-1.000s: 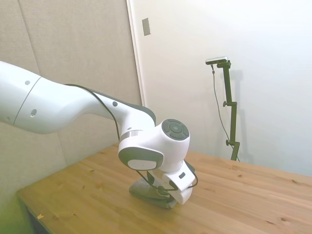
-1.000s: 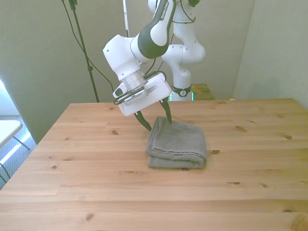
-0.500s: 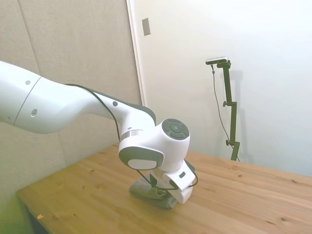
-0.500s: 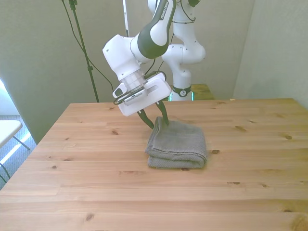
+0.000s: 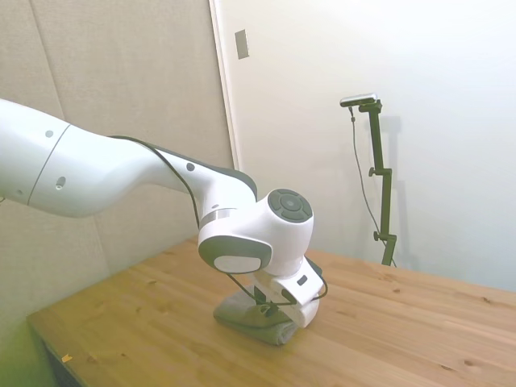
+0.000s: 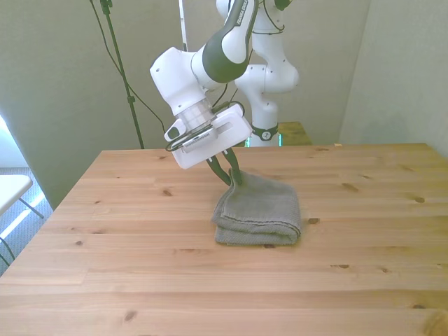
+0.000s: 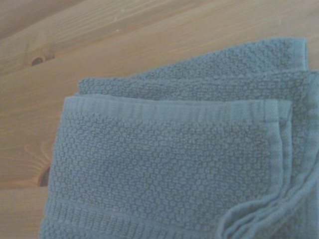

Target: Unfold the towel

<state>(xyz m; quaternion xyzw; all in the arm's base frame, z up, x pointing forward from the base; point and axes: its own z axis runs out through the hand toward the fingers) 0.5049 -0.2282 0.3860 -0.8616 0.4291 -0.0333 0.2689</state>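
The towel (image 6: 260, 210) is grey terry cloth, folded in thick layers, and lies near the middle of the wooden table (image 6: 140, 245). My gripper (image 6: 230, 178) is tilted over the towel's far corner on the front view's left. Its dark fingers are pinched together on that corner, which rises a little off the table. In the side view the white wrist housing hides part of the towel (image 5: 246, 316) and the fingers. The wrist view shows the towel (image 7: 169, 164) from close by, with its stacked hemmed edges fanned apart on bare wood.
Bare table (image 5: 403, 330) surrounds the towel on every side. The table's far edge (image 6: 280, 147) runs just behind the gripper, and the robot's base (image 6: 264, 129) stands behind that edge.
The fingers stood apart around the towel's far corner a second ago and have now come together on it. The wrist has risen slightly, drawing the corner up.
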